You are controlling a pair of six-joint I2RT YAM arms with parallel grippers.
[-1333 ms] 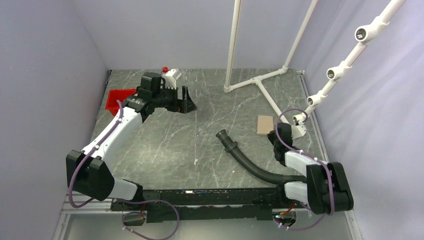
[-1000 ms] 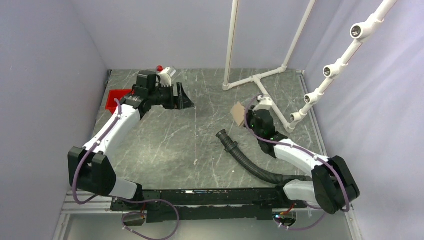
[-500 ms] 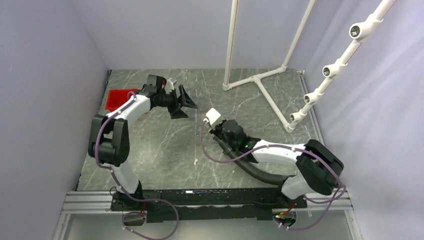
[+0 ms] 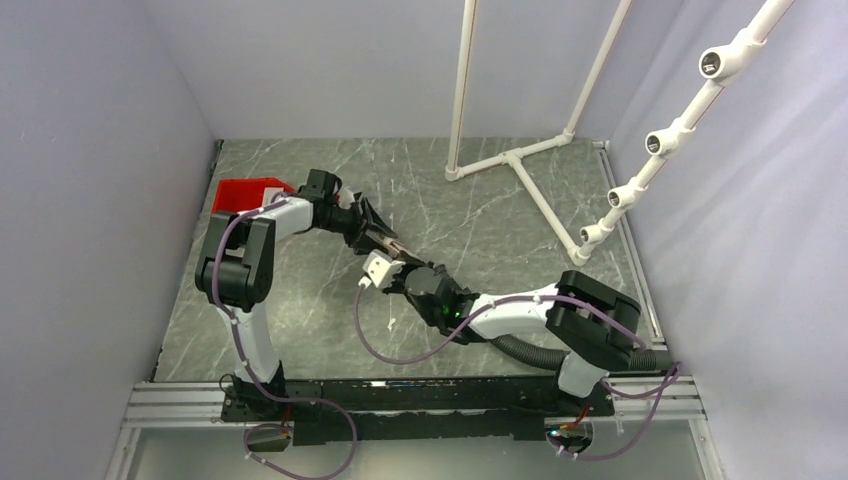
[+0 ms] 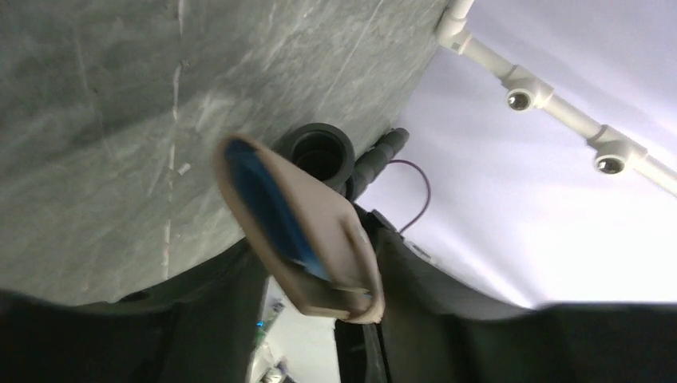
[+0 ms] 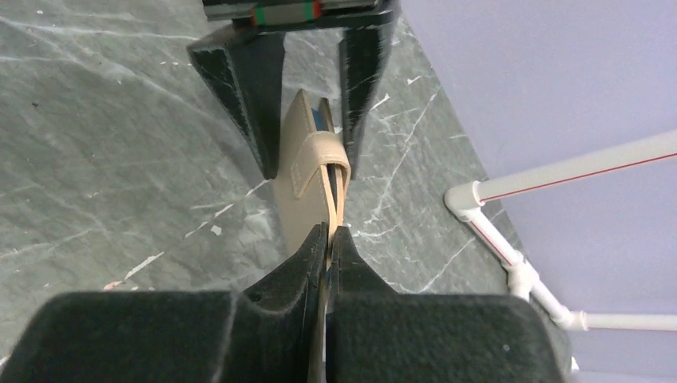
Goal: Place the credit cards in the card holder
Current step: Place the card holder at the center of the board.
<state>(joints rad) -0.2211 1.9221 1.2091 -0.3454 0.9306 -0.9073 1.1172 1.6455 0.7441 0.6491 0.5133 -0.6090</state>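
Above mid-table, the right gripper (image 6: pixel 327 239) pinched the flat tan rectangular card holder (image 6: pixel 297 136) upright by one edge, a blue card (image 5: pixel 267 203) seemingly inside. The left gripper (image 6: pixel 307 167) straddled it, jaws apart. This looked like a handover, which next called for closing squarely on the holder.

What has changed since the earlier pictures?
The right gripper picked the card holder up from the right side of the table and carried it left to the middle, shut on it. The left gripper lowered and turned near the red bin to meet it; its open fingers now flank the holder. The red bin and white pipe frame stayed put.
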